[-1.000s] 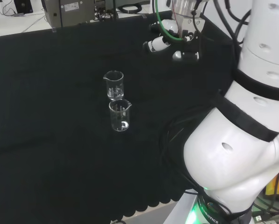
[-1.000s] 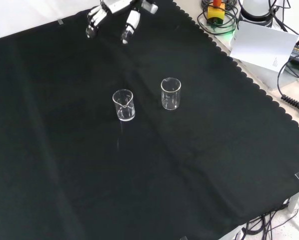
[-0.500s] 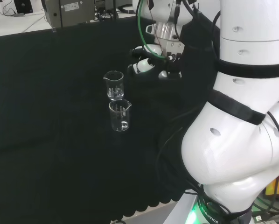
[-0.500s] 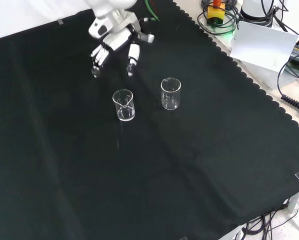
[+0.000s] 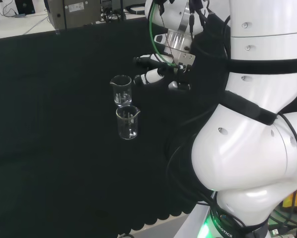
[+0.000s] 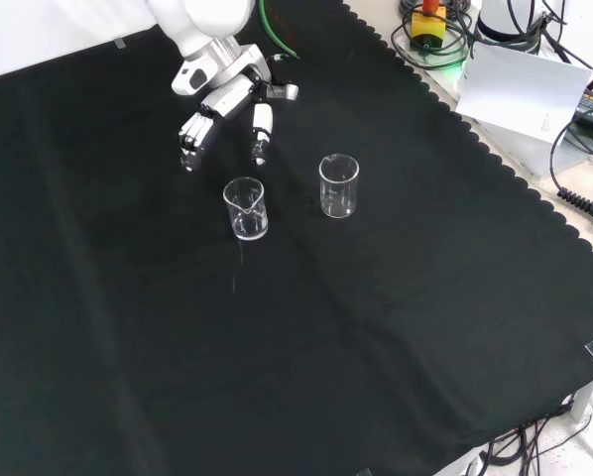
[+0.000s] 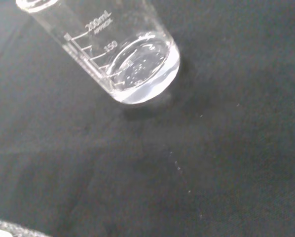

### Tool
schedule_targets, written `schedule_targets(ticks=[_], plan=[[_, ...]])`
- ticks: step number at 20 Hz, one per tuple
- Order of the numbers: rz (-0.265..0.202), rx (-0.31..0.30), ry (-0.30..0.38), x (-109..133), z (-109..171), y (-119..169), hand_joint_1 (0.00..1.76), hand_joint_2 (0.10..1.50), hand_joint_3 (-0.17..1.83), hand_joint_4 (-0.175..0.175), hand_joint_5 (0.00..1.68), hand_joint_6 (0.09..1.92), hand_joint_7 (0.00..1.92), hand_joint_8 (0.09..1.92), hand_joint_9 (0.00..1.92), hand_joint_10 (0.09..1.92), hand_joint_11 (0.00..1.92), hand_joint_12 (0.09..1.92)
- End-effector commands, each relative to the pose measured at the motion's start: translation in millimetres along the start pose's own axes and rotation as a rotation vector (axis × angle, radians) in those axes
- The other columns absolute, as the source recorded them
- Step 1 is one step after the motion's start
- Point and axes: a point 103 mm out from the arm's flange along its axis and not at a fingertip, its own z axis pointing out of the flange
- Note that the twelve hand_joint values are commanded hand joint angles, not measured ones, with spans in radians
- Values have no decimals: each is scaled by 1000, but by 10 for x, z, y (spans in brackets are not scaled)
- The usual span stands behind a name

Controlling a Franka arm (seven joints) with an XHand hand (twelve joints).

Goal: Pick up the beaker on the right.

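Two clear glass beakers stand upright on the black cloth. In the front view one beaker (image 6: 246, 208) is on the left and the other beaker (image 6: 339, 185) on the right. In the head view they are the farther beaker (image 5: 121, 90) and the nearer beaker (image 5: 127, 122). The hand (image 6: 222, 104) hovers just beyond the left beaker in the front view, fingers spread and pointing down, holding nothing. In the head view the hand (image 5: 156, 74) is close to the right of the farther beaker. The wrist view has a graduated beaker (image 7: 132, 54) close up, standing on the cloth.
The arm's white links (image 5: 253, 124) stand at the right of the head view. Grey equipment (image 5: 79, 10) sits behind the cloth's far edge. Cables and a white box (image 6: 520, 94) lie past the cloth's scalloped edge in the front view.
The hand has come in from the cloth's edge and dropped towards the left beaker of the front view. Both beakers stand where they were.
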Motion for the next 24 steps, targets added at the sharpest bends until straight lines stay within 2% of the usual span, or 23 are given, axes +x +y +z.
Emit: schedule_targets(ticks=[1,6,13,24], plan=[[-54,11,119,-78,198,85,736,939,-173,-15,234,87,53,547,160,590,0,1163],[-97,-19,156,-42,276,108,777,915,-175,-13,220,87,52,542,161,590,0,1146],[-149,-29,185,31,399,129,848,899,-175,-13,265,87,132,572,232,604,0,1185],[-196,-49,243,124,525,207,858,899,-175,-18,330,87,210,606,292,606,0,1229]])
